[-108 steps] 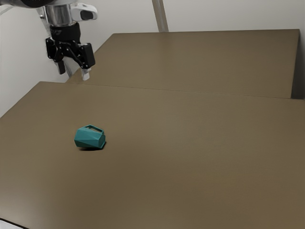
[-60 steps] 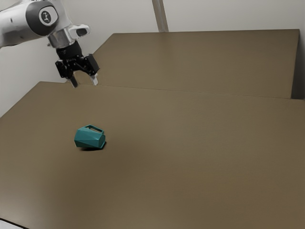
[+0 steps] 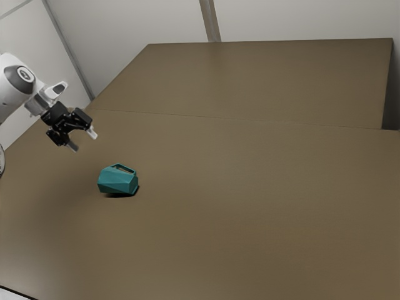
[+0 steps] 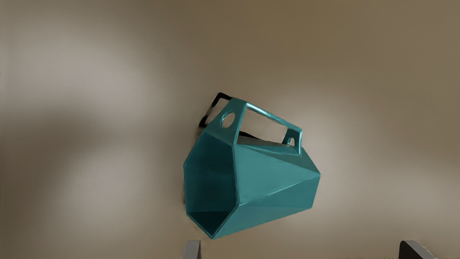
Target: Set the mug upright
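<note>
My gripper point(image 3: 82, 142) hangs above the table toward the exterior view's left, up and left of the teal mug point(image 3: 117, 180). The faceted mug lies on its side on the tabletop, its handle raised. From the wrist camera, the open mouth and the handle of the mug point(image 4: 266, 180) are visible. Wide apart stand the two fingertips of the gripper point(image 4: 300, 250), with nothing held between them, and the mug is not touched by either.
The brown table point(image 3: 250, 206) spreads around the mug, with a seam across its far part. Behind it rise pale walls point(image 3: 300, 19). A dark-edged white object point(image 3: 12, 295) is at the exterior view's lower left corner.
My arm has swung toward the exterior view's left and come down lower, and the hand has tilted. The mug has stayed where it was.
</note>
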Tool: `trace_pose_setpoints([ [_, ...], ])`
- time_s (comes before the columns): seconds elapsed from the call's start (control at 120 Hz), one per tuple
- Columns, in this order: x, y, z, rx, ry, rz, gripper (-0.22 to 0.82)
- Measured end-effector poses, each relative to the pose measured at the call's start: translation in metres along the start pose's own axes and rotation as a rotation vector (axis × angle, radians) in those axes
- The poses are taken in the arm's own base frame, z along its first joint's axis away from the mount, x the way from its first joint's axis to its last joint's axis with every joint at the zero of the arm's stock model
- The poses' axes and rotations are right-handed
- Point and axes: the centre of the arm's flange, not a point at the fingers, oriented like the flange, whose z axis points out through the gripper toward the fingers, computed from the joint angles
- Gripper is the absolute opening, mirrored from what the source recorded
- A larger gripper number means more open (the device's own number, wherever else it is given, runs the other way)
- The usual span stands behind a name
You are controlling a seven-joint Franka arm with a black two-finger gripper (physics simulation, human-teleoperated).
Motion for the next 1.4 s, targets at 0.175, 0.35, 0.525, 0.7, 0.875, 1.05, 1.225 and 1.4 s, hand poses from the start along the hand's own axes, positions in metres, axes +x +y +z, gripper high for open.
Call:
trace_pose_setpoints([
  [0.175, -0.004, -0.055, 0.025, -0.087, -0.031, 0.056, 0.6],
  [0.35, -0.001, -0.076, 0.062, -0.156, -0.072, 0.163, 0.6],
  [0.525, -0.007, -0.077, 0.089, -0.283, -0.056, 0.237, 0.6],
  [0.7, -0.009, -0.07, 0.101, -0.404, 0.002, 0.278, 0.6],
  [0.875, -0.014, -0.071, 0.115, -0.45, 0.023, 0.292, 0.6],
  [1.05, -0.011, -0.065, 0.125, -0.46, 0.039, 0.318, 0.6],
  [1.225, -0.008, -0.057, 0.134, -0.464, 0.048, 0.332, 0.44],
  [1.4, -0.011, -0.059, 0.141, -0.473, 0.06, 0.318, 0.08],
])
